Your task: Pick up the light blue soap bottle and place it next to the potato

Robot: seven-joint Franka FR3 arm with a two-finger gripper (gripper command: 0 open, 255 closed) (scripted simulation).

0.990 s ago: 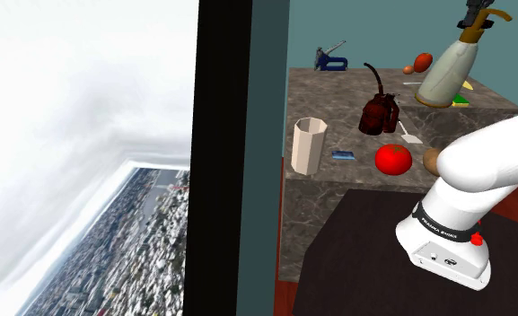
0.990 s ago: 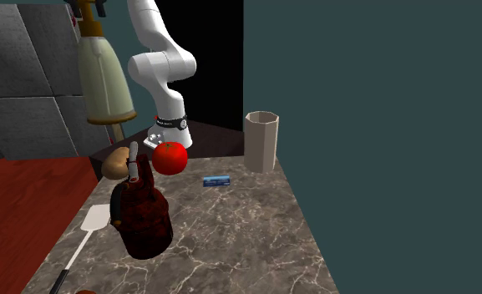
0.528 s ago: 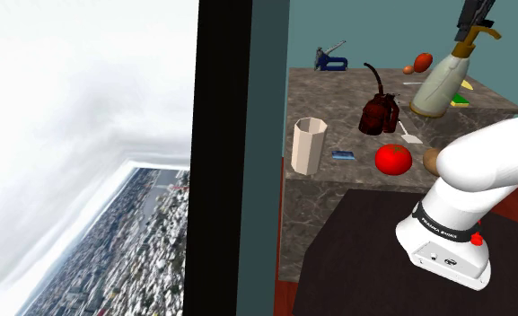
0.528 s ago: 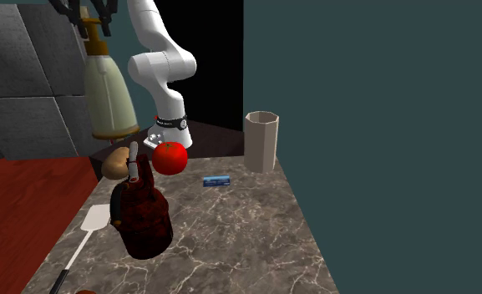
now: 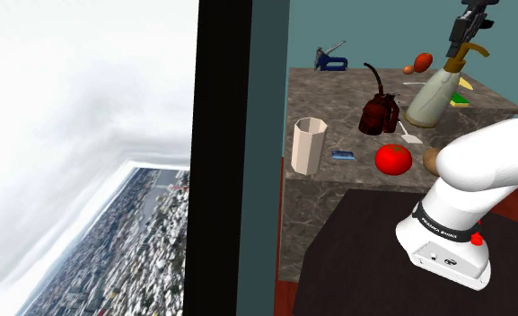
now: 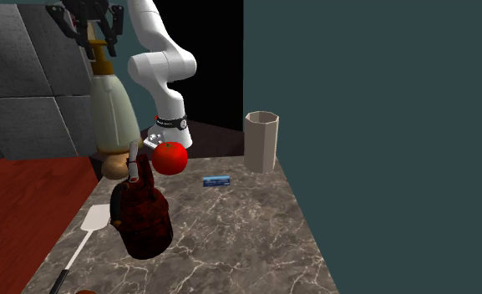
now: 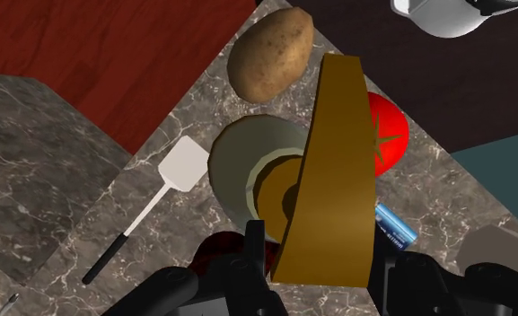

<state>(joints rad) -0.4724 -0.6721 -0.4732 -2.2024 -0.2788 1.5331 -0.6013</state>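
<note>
Grips the bottle (image 6: pixel 111 100) by its ochre pump head (image 7: pixel 329 162), with the gripper (image 6: pixel 88 32) closed to that width only. Holds it near upright, base still well above the counter, over the area near the potato (image 7: pixel 270 54). Judged past pickup, with carry still under way; left to do: lower the base to the counter beside the potato, open the fingers (image 7: pixel 252 256), retreat upward without tipping the bottle.

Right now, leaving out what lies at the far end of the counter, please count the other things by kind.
Vegetables: 2, tomato and potato
Containers: 3, soap bottle, dark red oil can, beige cup
Utensils: 1, white spatula
Packets: 1, flat blue packet
Total: 7
</note>
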